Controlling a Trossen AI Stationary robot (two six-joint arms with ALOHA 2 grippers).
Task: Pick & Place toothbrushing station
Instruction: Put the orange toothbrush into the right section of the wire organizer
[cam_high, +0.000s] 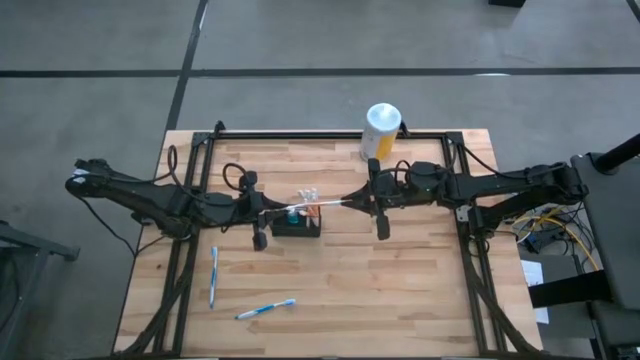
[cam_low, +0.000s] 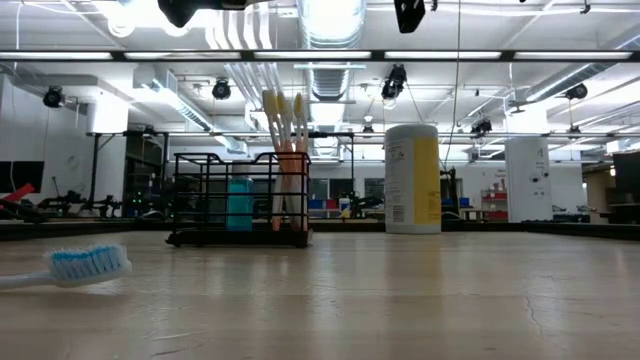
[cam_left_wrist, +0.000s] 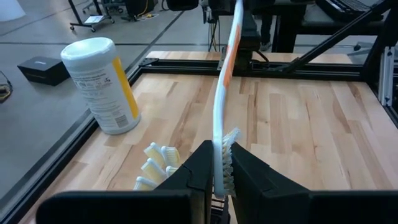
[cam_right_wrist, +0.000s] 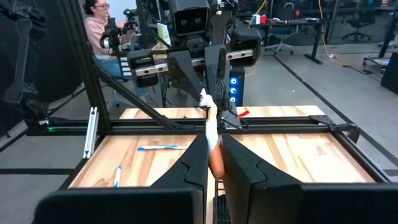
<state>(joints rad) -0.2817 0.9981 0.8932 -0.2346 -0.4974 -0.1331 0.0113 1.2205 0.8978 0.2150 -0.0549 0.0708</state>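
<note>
Nearest the table's (cam_high: 420, 300) front edge, toward the left corner, two blue-and-white toothbrushes lie flat: one (cam_high: 265, 310) angled close to the front edge, the other (cam_high: 213, 276) just behind it, pointing front to back. Farther in, near the middle of the table, stands the black wire-mesh basket (cam_high: 297, 226), with several toothbrushes upright in it and a teal thing inside. Above it both arms meet over one white-and-orange toothbrush (cam_high: 322, 206) held level in the air: the left gripper (cam_left_wrist: 222, 163) is closed on its bristle end, and the right gripper (cam_right_wrist: 213, 152) is closed on its orange handle end. Beyond, by the back edge, right of centre, stands a white-lidded canister (cam_high: 379, 131) with a yellow label
</note>
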